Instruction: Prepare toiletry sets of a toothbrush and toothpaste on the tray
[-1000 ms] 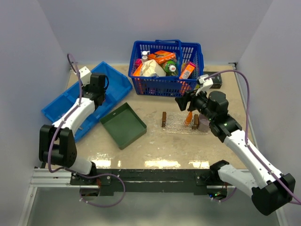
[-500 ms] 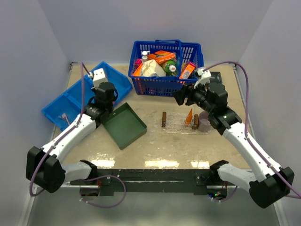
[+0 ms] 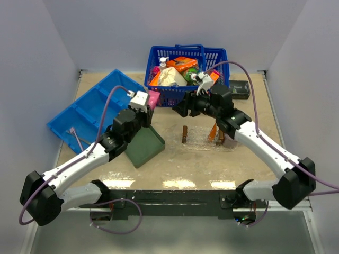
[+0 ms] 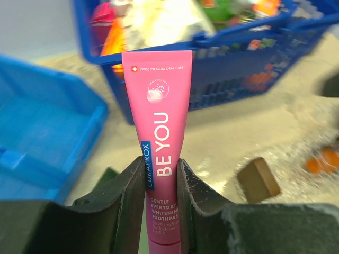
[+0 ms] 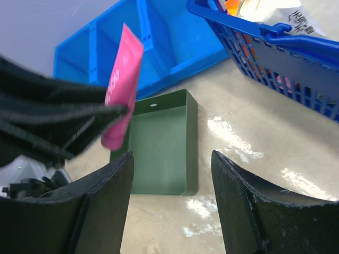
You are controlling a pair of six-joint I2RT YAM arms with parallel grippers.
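Note:
My left gripper [image 3: 147, 107] is shut on the pink toothpaste [image 4: 159, 121], which stands up between its fingers above the green tray's far corner. The same pink toothpaste [image 5: 123, 90] shows at the left in the right wrist view. My right gripper [image 3: 180, 109] hangs open and empty a short way to its right, facing it. The clear tray [image 3: 202, 142] with its brown handles [image 3: 185, 134] lies right of centre, and the orange toothpaste [image 3: 213, 130] rests on it. A thin pale stick [image 3: 74, 136] in the blue bin may be a toothbrush.
A dark green square tray [image 3: 139, 144] lies under the left gripper. The blue divided bin [image 3: 90, 108] is at far left, and a blue basket [image 3: 188, 87] full of goods stands at the back. A purple mug [image 3: 229, 139] stands by the tray's right handle.
My left arm has swung right from over the blue bin to above the green tray. My right gripper has moved left, away from the clear tray and toward the left gripper.

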